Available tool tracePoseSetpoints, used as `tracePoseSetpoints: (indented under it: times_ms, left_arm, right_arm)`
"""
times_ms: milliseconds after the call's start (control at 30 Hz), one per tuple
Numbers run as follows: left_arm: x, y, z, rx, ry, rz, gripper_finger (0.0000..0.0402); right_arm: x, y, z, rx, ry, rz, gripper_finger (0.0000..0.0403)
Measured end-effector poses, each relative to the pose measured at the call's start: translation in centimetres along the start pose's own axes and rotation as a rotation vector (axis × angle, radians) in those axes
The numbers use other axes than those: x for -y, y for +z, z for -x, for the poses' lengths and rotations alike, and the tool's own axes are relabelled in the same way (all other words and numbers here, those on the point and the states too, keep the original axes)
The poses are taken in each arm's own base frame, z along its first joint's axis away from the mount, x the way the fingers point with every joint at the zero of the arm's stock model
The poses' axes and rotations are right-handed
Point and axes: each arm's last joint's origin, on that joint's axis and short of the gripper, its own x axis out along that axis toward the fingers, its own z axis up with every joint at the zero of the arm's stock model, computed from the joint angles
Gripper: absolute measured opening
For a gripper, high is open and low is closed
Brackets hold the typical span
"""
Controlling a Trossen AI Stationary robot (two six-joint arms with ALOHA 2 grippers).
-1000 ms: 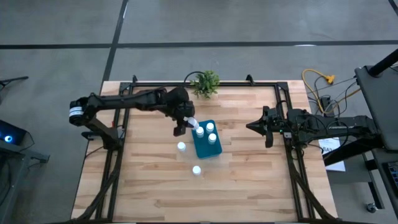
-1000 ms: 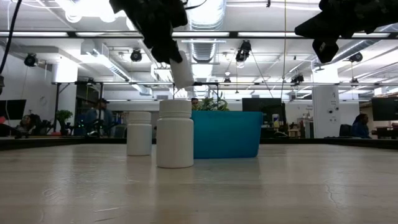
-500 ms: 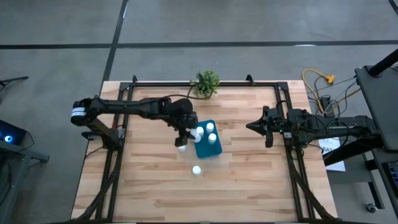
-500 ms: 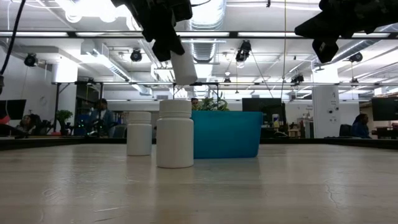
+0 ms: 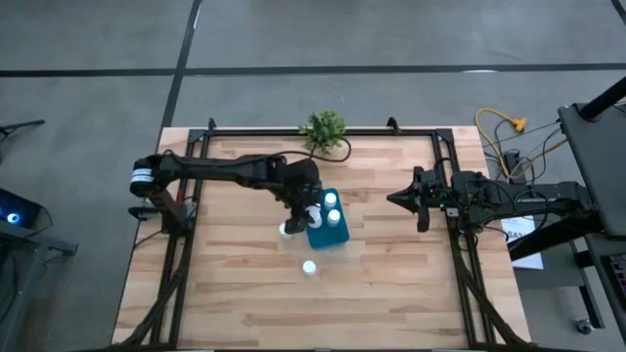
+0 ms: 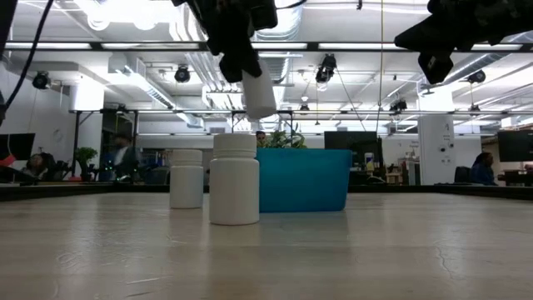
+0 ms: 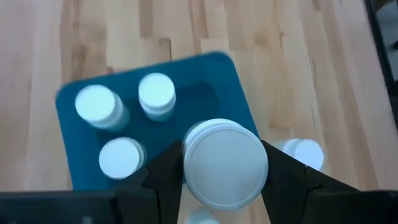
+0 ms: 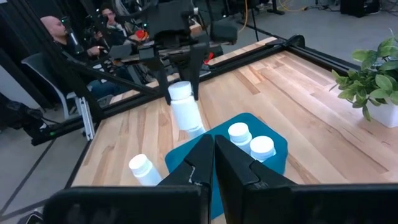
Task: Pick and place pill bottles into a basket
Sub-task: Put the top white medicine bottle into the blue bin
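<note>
White pill bottle [image 7: 224,163] clamped in left end effector [image 7: 222,177], above basket [image 7: 230,87] edge.

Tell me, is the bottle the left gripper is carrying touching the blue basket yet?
Apart. In the low view, the held bottle hangs in the left gripper well above the basket, with open background between them.

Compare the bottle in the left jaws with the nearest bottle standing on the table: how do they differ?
The held bottle hangs in the air, gripped by the left gripper, above the near end of the basket; the table bottle rests on the wood outside the basket. The held bottle is tilted; the table bottle stands upright. Both are white and capped, and look the same in shape. The right gripper waits at the table's right side.
</note>
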Motion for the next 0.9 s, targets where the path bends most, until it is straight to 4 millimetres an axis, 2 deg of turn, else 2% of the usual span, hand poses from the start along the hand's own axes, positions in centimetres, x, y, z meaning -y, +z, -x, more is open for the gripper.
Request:
tracePoseSetpoints:
  times_ms: [333,633,900]
  left_arm:
    - [-0.2,1.7,-1.6,-0.063,-0.008,-0.019,0.0154]
    - [-0.5,1.7,-3.5,-0.110,-0.003,-0.042,0.0154]
    - [-0.5,1.7,-3.4,-0.112,0.034,-0.063,0.0154]
  right_arm:
    - [0.0,0.0,0.0,-0.002,0.002,0.007,0.0008]
    - [0.0,-0.1,0.0,-0.009,0.001,0.008,0.0008]
    - [0.5,-1.1,1.0,-0.114,-0.031,0.044,0.0008]
